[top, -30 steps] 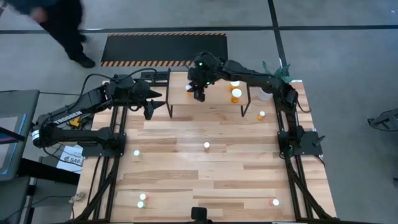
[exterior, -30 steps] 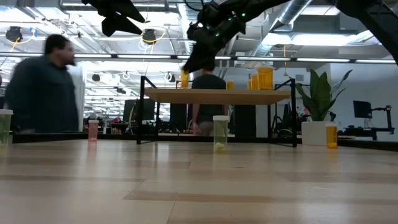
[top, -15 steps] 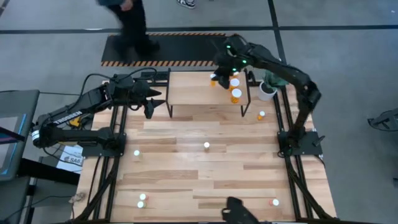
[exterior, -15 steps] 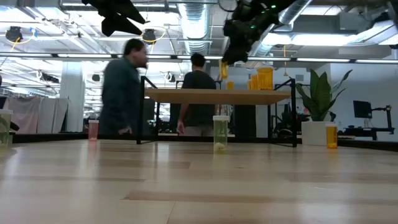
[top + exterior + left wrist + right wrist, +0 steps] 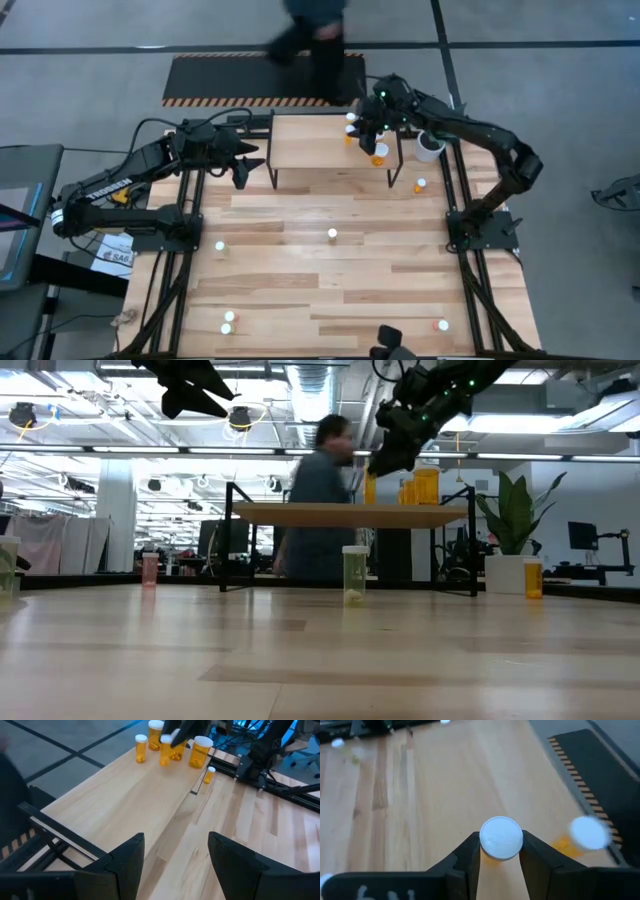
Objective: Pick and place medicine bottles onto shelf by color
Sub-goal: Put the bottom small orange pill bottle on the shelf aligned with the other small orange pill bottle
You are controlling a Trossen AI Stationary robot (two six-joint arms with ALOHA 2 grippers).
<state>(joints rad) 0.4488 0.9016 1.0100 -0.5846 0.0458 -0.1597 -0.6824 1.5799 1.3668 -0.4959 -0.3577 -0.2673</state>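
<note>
The right gripper (image 5: pixel 501 851) is hanging over the right end of the shelf (image 5: pixel 310 140), its fingers clamping a small orange bottle (image 5: pixel 500 838) by the white cap, close to the other orange bottles (image 5: pixel 201 750) standing there. The left gripper (image 5: pixel 175 852) is waiting in the air near the shelf's left end, fingers spread with nothing between them. A yellow-green bottle (image 5: pixel 354 575) is standing on the table in front of the shelf, and a person (image 5: pixel 318 500) is passing behind.

I'm counting four orange bottles (image 5: pixel 200 751) at the shelf's (image 5: pixel 310 145) right end, six bottles (image 5: pixel 332 234) on the table (image 5: pixel 300 280), one person (image 5: pixel 320 500).
</note>
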